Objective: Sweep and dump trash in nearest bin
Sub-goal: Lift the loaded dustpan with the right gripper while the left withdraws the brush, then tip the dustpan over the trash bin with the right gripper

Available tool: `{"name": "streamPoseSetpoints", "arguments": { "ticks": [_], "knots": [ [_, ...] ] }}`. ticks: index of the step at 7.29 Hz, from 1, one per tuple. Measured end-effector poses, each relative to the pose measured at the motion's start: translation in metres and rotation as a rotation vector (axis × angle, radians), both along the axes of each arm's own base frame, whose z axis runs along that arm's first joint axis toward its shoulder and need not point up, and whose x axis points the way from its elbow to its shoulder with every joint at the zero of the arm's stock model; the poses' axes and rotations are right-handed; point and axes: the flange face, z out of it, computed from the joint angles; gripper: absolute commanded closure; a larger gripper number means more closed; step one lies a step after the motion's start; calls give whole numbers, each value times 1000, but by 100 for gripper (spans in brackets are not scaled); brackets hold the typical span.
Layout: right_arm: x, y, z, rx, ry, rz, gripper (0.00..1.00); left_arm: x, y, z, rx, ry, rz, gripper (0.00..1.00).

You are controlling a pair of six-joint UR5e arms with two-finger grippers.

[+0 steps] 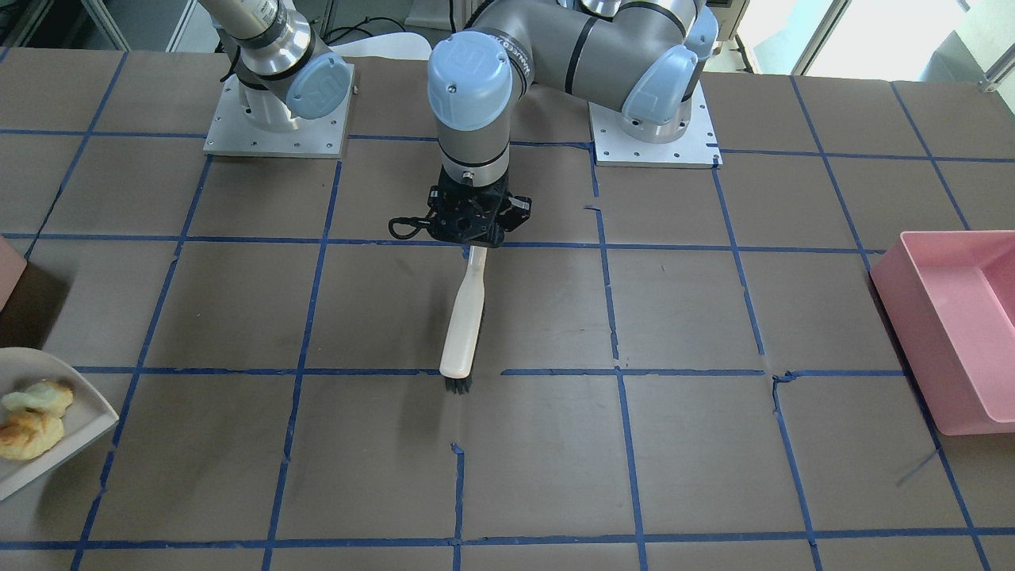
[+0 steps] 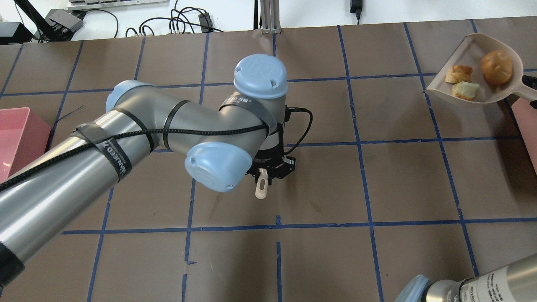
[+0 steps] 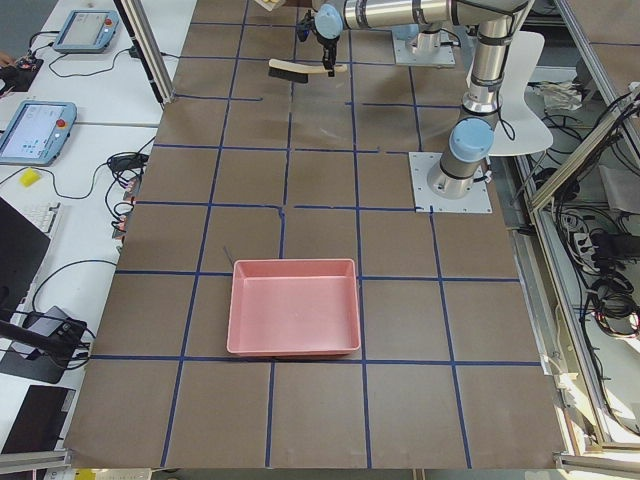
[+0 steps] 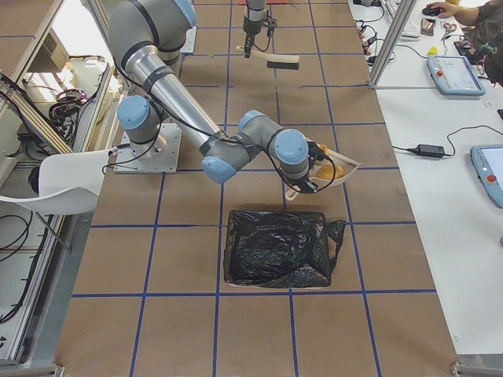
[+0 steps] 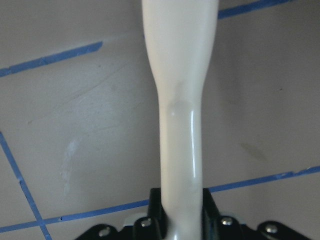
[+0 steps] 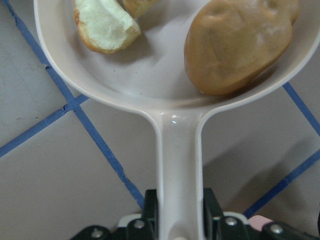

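Note:
My right gripper [image 6: 177, 222] is shut on the handle of a beige dustpan [image 2: 469, 45] and holds it about level. In the pan lie a tan potato-shaped lump [image 2: 496, 67] and two torn orange-tan chunks [image 2: 458, 74] [image 2: 465, 90]. The nearest bin shows as a pale pink slanted edge [image 2: 529, 130] just beside the pan, and also in the front view [image 1: 8, 274]. In the right side view a black bag [image 4: 279, 247] covers it. My left gripper [image 1: 469, 231] is shut on a cream-handled brush [image 1: 462, 317] at mid-table, bristles down.
A rose-pink deep tub [image 1: 928, 333] stands at the table's end on my left side. Blue tape lines cross the brown table. Both arm bases [image 1: 654, 135] stand on metal plates at the table's rear edge.

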Motion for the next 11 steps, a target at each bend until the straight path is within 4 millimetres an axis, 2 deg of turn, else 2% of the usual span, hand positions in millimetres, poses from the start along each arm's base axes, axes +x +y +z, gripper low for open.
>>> {"name": "streamPoseSetpoints", "arguments": {
  "ticks": [2, 5, 6, 9, 10, 11],
  "knots": [
    [-37, 32, 20, -11, -13, -129, 91, 11, 20, -30, -14, 6, 42, 100],
    [-62, 90, 84, 45, -70, -291, 92, -1, 41, -54, 56, 47, 43, 100],
    [-84, 117, 98, 65, -95, -351, 92, -1, 47, -62, 73, 50, 45, 100],
    [-149, 203, 109, 128, -81, -516, 91, -5, 52, -71, 88, 91, 111, 100],
    [-161, 222, 110, 162, -56, -550, 91, -6, 53, -72, 90, 90, 151, 100],
    [-166, 233, 110, 197, -39, -568, 91, -7, 54, -72, 92, 87, 175, 100]
  ]
}}
